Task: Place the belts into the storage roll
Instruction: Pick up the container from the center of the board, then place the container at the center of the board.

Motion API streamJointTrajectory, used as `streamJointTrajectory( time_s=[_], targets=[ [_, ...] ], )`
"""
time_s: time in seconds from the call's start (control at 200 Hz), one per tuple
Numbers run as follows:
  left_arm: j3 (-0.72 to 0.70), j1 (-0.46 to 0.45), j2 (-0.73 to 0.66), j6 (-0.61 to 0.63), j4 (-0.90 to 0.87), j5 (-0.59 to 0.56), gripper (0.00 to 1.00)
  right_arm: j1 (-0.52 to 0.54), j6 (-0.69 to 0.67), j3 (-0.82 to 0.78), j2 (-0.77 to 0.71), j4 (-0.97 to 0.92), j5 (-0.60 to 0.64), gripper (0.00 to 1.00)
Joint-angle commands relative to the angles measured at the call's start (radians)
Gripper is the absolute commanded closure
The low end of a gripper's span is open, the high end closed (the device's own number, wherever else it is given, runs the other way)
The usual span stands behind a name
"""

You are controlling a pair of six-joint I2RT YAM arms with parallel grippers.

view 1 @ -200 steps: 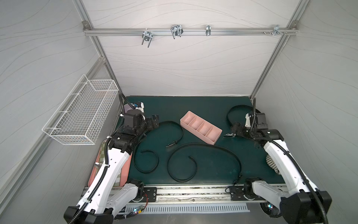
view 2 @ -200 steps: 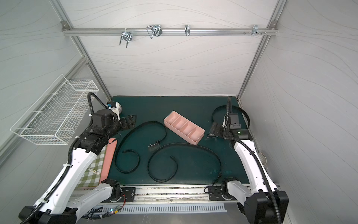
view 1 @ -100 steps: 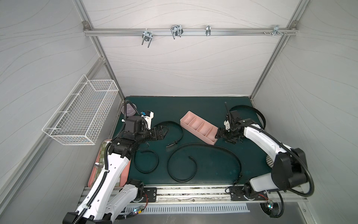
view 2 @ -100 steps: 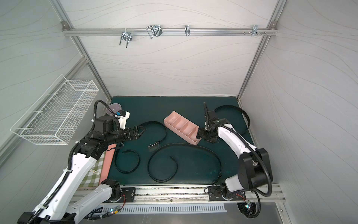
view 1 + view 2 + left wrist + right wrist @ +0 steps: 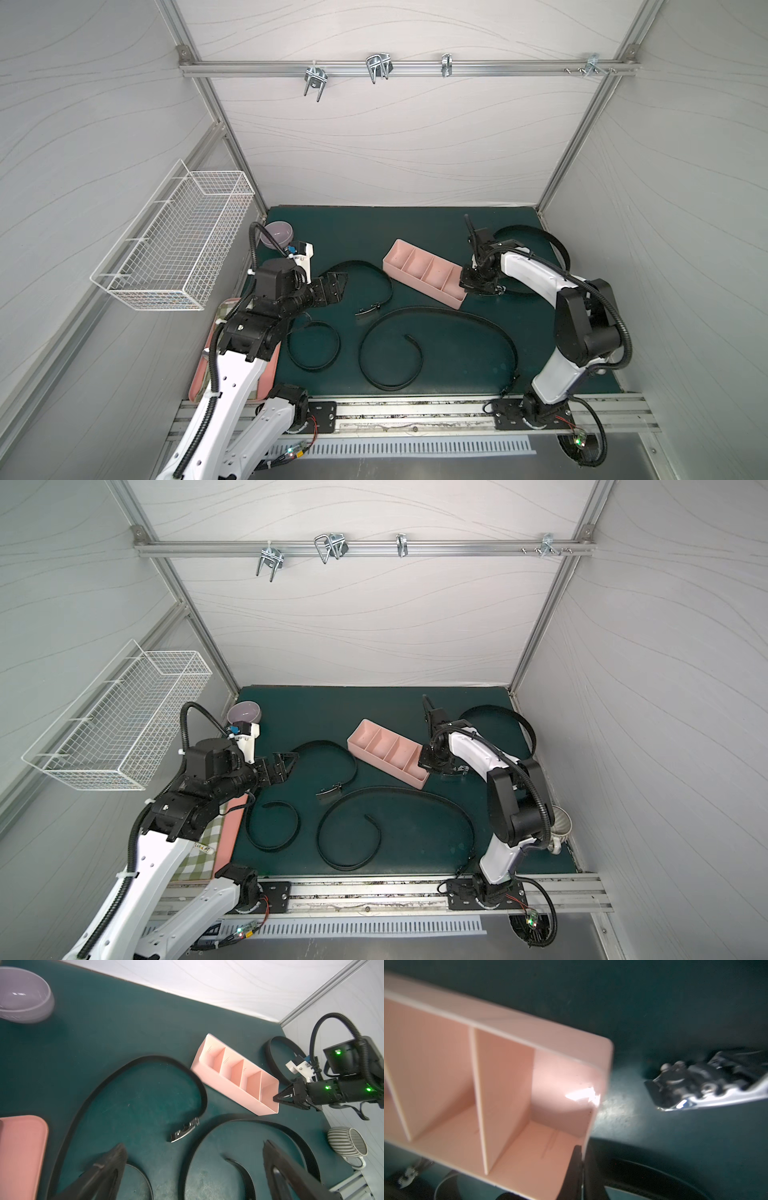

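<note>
The storage roll sits at an angle mid-mat, its 4 compartments facing up. My right gripper is pinched onto the thin end wall of the compartment nearest the right arm, 1 finger inside and 1 outside. All 3 belts lie on the mat outside the roll. The buckled belt arcs just left of it, the long belt curls in front, and the far belt loops behind my right arm, its buckle near the pinched corner. My left gripper hangs wide open at the buckled belt's bend, holding nothing. A small label on the checked cloth is too small for me to read.
</note>
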Motion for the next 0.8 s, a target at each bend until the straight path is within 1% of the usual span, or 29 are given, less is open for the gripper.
streamJointTrajectory(
  time_s=[0.0, 0.195, 0.23, 0.44, 0.58, 0.645, 0.79],
  targets=[
    [0.004, -0.003, -0.017, -0.012, 0.026, -0.038, 0.03, 0.001, -0.069, 0.075, 0.039, -0.053, 0.053, 1.0],
    [-0.005, -0.003, 0.008, -0.001, 0.012, -0.043, 0.03, -0.029, -0.202, 0.259, 0.128, -0.049, 0.083, 1.0],
    [-0.009, -0.003, 0.012, 0.0, 0.015, -0.041, 0.03, -0.036, -0.21, 0.295, 0.151, -0.053, 0.088, 1.0],
    [-0.009, -0.003, 0.054, 0.007, 0.015, -0.042, 0.04, -0.067, -0.225, 0.547, 0.347, -0.054, 0.017, 1.0],
    [-0.009, -0.003, 0.08, 0.007, 0.014, -0.028, 0.04, -0.07, -0.239, 0.768, 0.488, -0.092, -0.044, 1.0],
    [-0.013, -0.003, 0.09, 0.004, 0.016, -0.015, 0.04, -0.074, -0.251, 0.897, 0.562, -0.138, -0.08, 1.0],
    [-0.008, -0.002, 0.117, 0.009, 0.007, -0.006, 0.04, -0.081, -0.289, 1.129, 0.702, -0.235, -0.096, 1.0]
  ],
)
